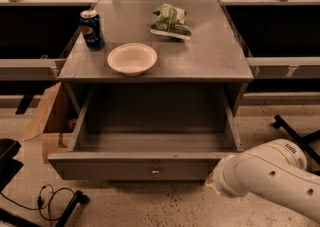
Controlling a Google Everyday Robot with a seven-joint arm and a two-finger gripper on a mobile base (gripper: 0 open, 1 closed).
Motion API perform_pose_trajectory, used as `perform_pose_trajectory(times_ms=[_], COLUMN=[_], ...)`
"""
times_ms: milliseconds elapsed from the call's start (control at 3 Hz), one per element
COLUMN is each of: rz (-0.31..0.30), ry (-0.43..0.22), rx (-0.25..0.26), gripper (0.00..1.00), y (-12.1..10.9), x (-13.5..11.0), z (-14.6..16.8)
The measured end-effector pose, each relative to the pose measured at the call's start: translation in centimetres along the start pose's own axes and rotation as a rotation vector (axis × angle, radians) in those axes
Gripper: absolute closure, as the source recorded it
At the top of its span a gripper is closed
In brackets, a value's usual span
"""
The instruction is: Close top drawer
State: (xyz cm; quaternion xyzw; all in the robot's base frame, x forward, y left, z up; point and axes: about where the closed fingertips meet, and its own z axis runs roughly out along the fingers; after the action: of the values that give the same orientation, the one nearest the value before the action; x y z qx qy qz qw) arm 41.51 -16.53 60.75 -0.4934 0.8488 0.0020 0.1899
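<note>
The wide grey wooden top drawer point(100, 167) stands pulled fully out of the grey wooden cabinet point(210, 56), its long flat front panel facing the camera with 1 small metal knob point(155, 171) at its middle. The inside of the drawer shows only bare grey boards.

The robot's rounded white plastic arm point(270, 181) comes in from the lower right, and its blunt near end sits just beside the right front corner of the drawer, low against the speckled beige floor point(150, 206). The gripper itself does not show; it seems to lie behind that end of the arm, near the drawer's right corner, and whether it is apart or together cannot be told.

On the cabinet top stand 3 things, well apart from each other: a blue soda can point(92, 30) upright at the back left, a round cream-white bowl point(132, 59) near the front edge, and a crumpled green snack bag point(171, 21) lying at the back middle.

A brown cardboard box point(47, 116) leans against the cabinet's left side, and a thin black cable point(50, 196) loops on the floor at the lower left.
</note>
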Motion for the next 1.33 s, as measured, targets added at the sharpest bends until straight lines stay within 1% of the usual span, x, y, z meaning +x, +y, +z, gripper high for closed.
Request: perform_pose_trajectory(times_ms=[333,667,1000,1333], rz=[-0.049,-0.070,-0.101,-0.101], ry=[-0.041,-0.057,-0.078,-0.078], rx=[0.067,0.083,0.083,0.083], gripper=[1.00,1.00,1.00,1.00], y=[-2.5,-3.5,-5.4,-5.4], x=[-2.0,-2.9,-4.8,-4.8], z=[-1.2,-1.3,-0.5,-0.5])
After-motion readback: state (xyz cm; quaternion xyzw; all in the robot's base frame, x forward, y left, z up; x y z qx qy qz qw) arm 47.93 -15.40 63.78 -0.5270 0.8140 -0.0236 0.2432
